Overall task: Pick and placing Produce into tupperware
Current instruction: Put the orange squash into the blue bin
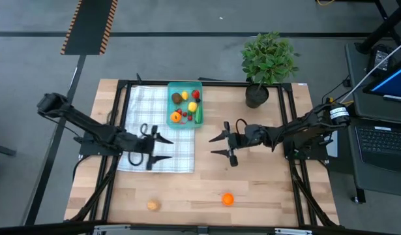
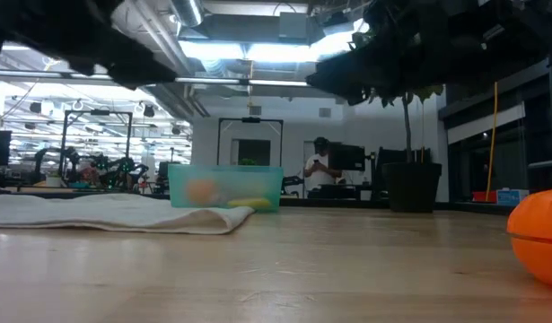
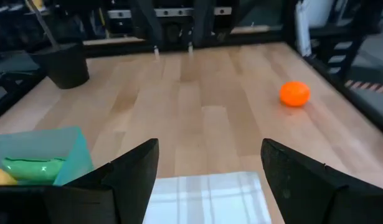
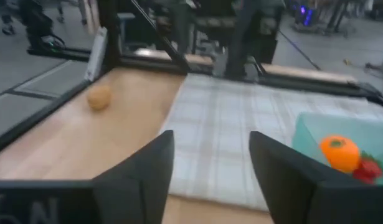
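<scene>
The teal tupperware (image 1: 185,104) stands at the far middle of the table, its left part on the white checked cloth (image 1: 158,134), and holds several produce pieces, among them a green one (image 3: 29,168) and an orange one (image 4: 339,152). Two produce pieces lie loose near the front edge: an orange one (image 1: 227,198) and a brown one (image 1: 152,205). My left gripper (image 1: 171,149) hovers open over the cloth's right edge. My right gripper (image 1: 211,146) faces it, open, over bare wood. Nothing is between either pair of fingers (image 3: 135,168) (image 4: 147,165).
A potted green plant (image 1: 265,65) stands at the far right of the table. Black frame rails (image 1: 122,117) run along the table's sides. Bare wood lies between the grippers and the two loose pieces at the front.
</scene>
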